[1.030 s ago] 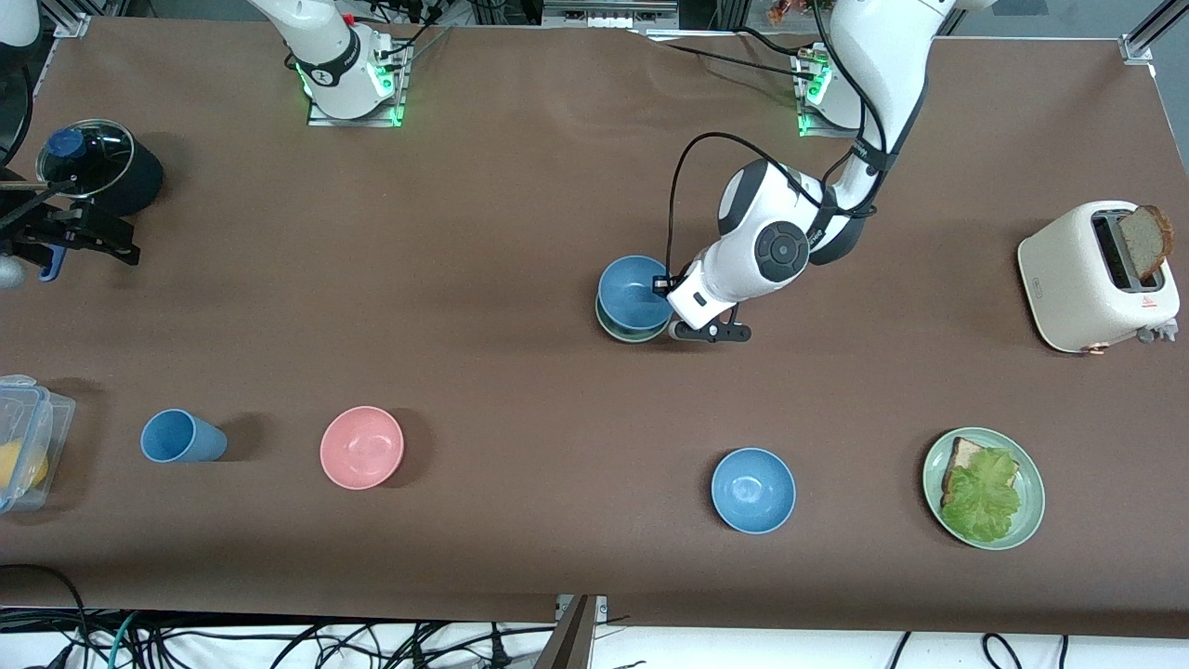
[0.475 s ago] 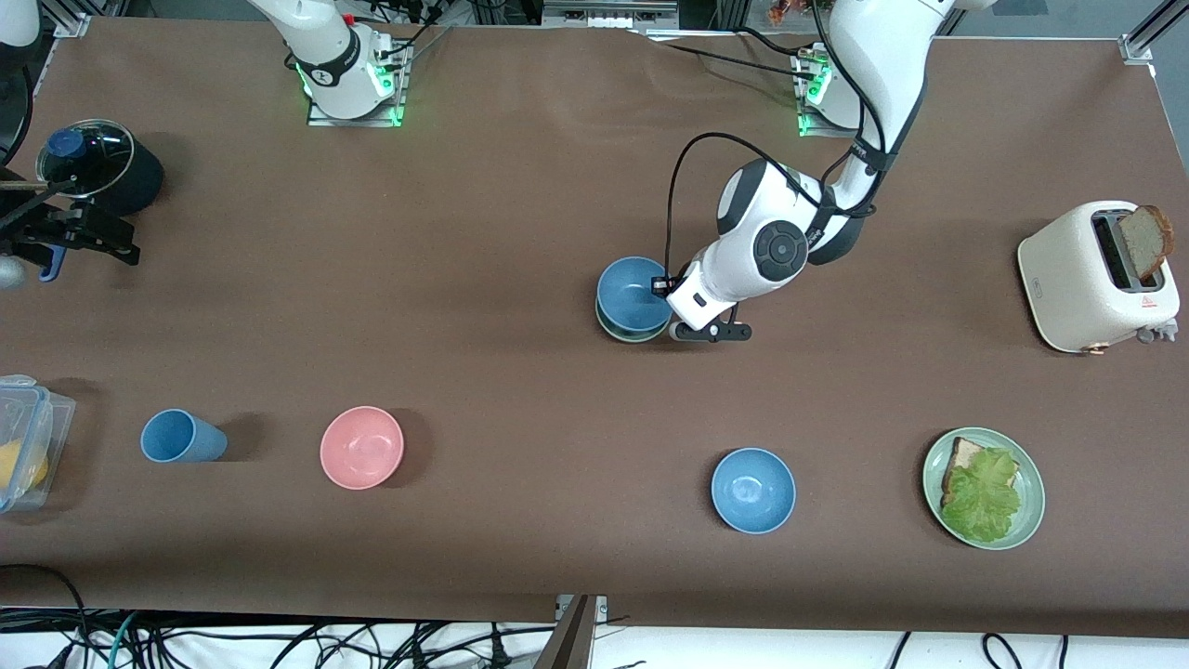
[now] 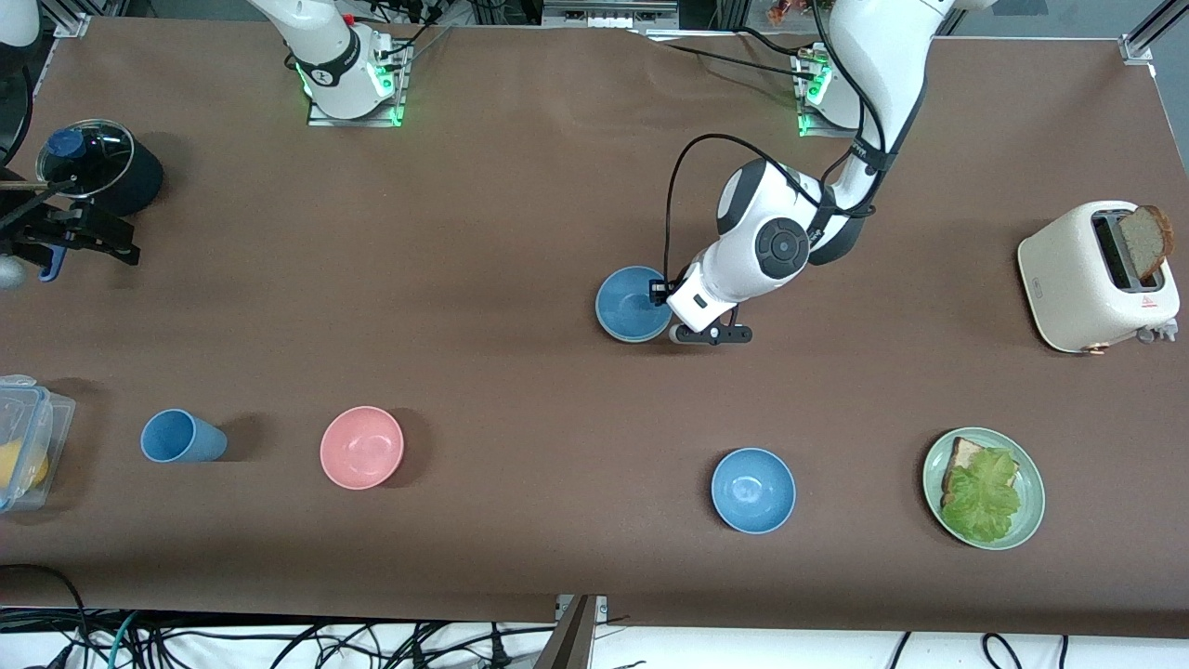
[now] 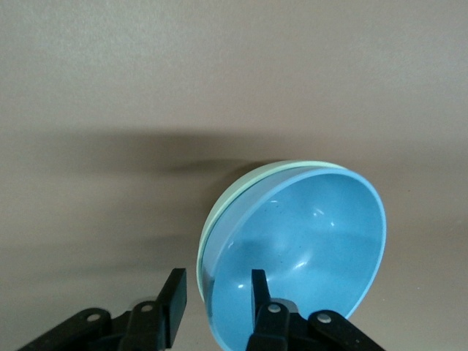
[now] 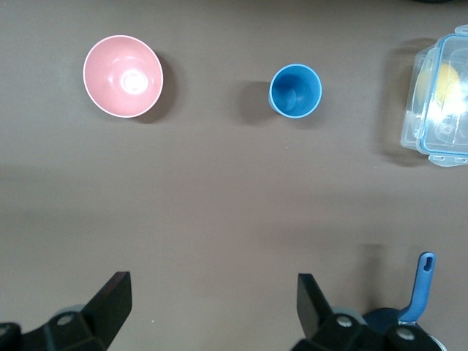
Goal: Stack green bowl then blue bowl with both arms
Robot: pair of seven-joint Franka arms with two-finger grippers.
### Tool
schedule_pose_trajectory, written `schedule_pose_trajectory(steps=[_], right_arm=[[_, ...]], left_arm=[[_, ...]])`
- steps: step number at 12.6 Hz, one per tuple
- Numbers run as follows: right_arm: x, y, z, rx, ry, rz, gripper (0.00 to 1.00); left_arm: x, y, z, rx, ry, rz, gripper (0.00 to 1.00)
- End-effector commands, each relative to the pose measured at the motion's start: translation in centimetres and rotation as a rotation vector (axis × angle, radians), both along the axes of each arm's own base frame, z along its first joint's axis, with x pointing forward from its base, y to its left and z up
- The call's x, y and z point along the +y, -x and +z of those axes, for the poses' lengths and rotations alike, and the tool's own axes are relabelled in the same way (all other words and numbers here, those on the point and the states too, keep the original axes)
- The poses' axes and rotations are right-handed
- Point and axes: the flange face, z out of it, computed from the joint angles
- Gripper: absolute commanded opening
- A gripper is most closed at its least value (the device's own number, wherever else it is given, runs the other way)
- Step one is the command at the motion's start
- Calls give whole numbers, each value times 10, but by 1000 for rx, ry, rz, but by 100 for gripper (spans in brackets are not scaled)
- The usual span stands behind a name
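The blue bowl sits nested inside the green bowl at mid-table; only a thin pale green rim shows around it. In the left wrist view the blue bowl fills the green bowl. My left gripper is at the stack's edge toward the left arm's end. It is open, one finger inside the blue bowl and one outside, with both rims between them. My right gripper waits open and empty at the right arm's end of the table.
A second blue bowl and a green plate with bread and lettuce lie nearer the camera. A pink bowl, a blue cup and a plastic container lie toward the right arm's end. A toaster and a lidded black pot stand at the ends.
The blue bowl has dropped from just above the green bowl down into it, so less green shows. The left gripper has opened and stayed at about the same height. The right arm has not moved.
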Motion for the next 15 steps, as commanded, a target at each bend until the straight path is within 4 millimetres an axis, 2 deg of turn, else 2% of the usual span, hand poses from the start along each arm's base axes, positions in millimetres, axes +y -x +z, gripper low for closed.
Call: schedule_pose_trajectory(steps=[1, 3, 7, 9, 10, 12, 13, 15], right_arm=[[-3, 3, 2, 0, 11, 11, 100], [-3, 3, 2, -1, 11, 11, 100], [-2, 3, 3, -3, 11, 12, 100], [-2, 3, 2, 0, 11, 12, 100], [-2, 4, 3, -1, 11, 12, 100], [-2, 3, 2, 0, 11, 12, 100], [-2, 3, 2, -1, 11, 12, 100], [-2, 3, 2, 0, 11, 12, 100]], left_arm=[[14, -11, 39, -55, 5, 8, 100], [50, -24, 69, -45, 9, 57, 100], [161, -50, 126, 7, 9, 188, 100], [207, -51, 157, 15, -24, 143, 100], [224, -50, 178, 9, -100, 72, 100], [252, -58, 233, -17, -271, -3, 100], [258, -58, 259, -8, -340, -29, 100], [273, -54, 294, 25, -384, -63, 100]])
